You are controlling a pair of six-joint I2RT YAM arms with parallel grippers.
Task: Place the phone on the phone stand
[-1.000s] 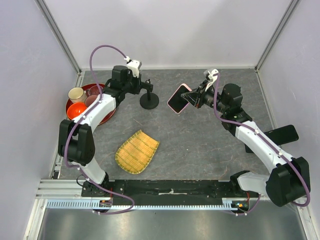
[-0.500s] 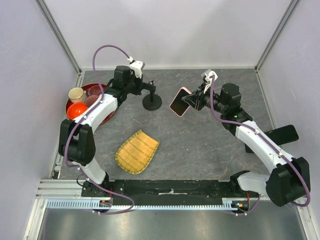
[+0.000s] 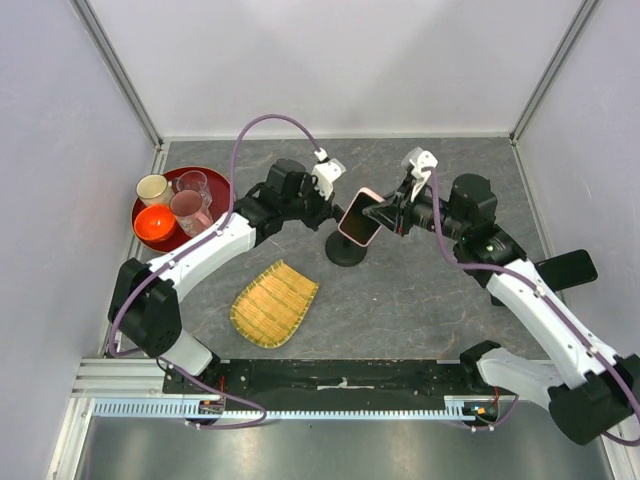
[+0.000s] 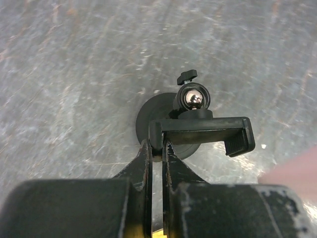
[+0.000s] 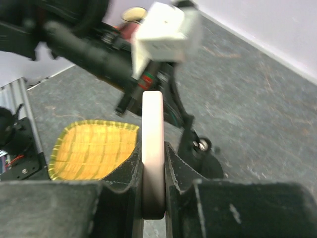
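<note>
left tool (image 4: 156, 148) is pinching the phone stand (image 4: 198, 130) by its clamp arm; right tool (image 5: 153, 156) is gripping the phone (image 5: 152, 116) edge-on, just beside that stand's clamp

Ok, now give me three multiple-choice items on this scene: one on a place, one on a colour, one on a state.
1. The red tray lies: A. at the left edge of the table; B. at its right edge; C. at its near edge, between the arms' bases.
2. The phone has a rim coloured: A. blue; B. pale pink; C. green.
3. The left gripper is: A. open and empty; B. shut on the phone; C. shut on the phone stand.

Answers: 1 A, the top view shows it far left; 2 B, the right wrist view shows the pink edge; 3 C, it pinches one end of the stand's clamp.
</note>
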